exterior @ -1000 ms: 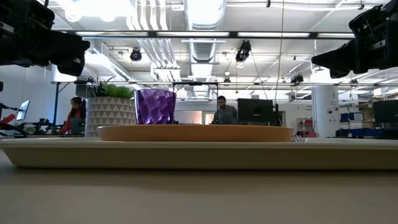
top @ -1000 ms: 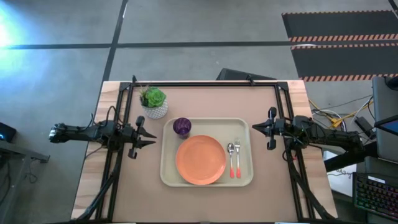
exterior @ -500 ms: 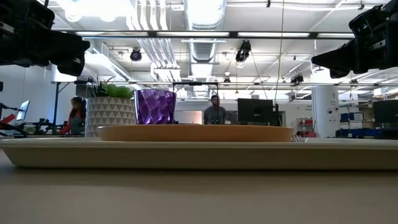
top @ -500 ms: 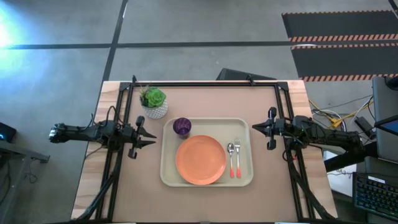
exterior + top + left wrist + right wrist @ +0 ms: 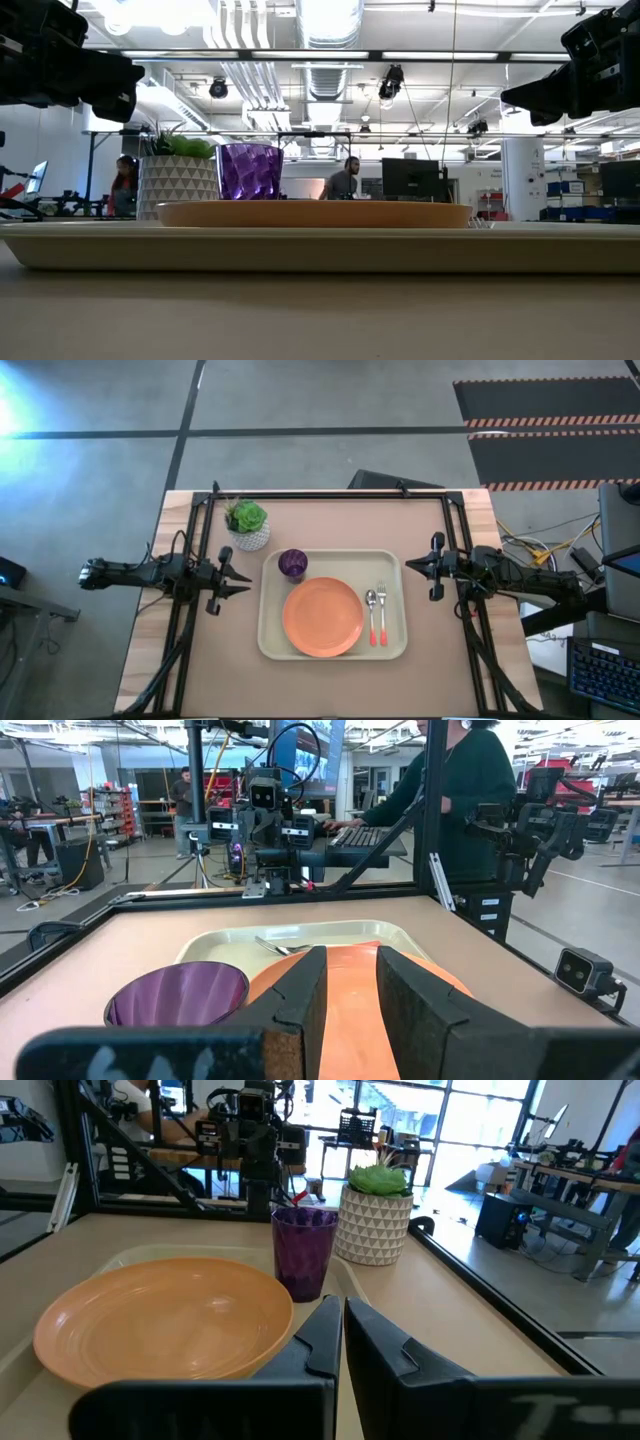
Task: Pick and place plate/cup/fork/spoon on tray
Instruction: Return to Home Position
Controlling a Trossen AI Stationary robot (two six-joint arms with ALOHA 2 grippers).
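Hanging above the left side of the table (image 5: pixel 330 525), the left hand (image 5: pixel 242 586) points toward the centre and is clear of every item. In the left wrist view its fingers (image 5: pixel 300 995) stand slightly apart with nothing between them.

A white pot with a green plant (image 5: pixel 248 525) stands on the table, just outside the tray's upper-left corner in the high view.

The tray (image 5: pixel 268 645) lies at the table centre, between the two arms. Contents, left to right:

- The cup (image 5: pixel 292 563) stands upright in the tray's upper-left corner.
- The plate (image 5: pixel 322 617) lies flat in the middle of the tray, just beside the cup.
- The spoon (image 5: pixel 371 615) lies right of the plate, handle toward the tray's lower edge.
- The fork (image 5: pixel 381 612) lies just beside the spoon and parallel to it, nearer the tray's right rim.

The right hand (image 5: pixel 410 567) hangs above the right side of the table, pointing toward the centre. In the right wrist view its fingers (image 5: pixel 320 1340) are pressed together and hold nothing.
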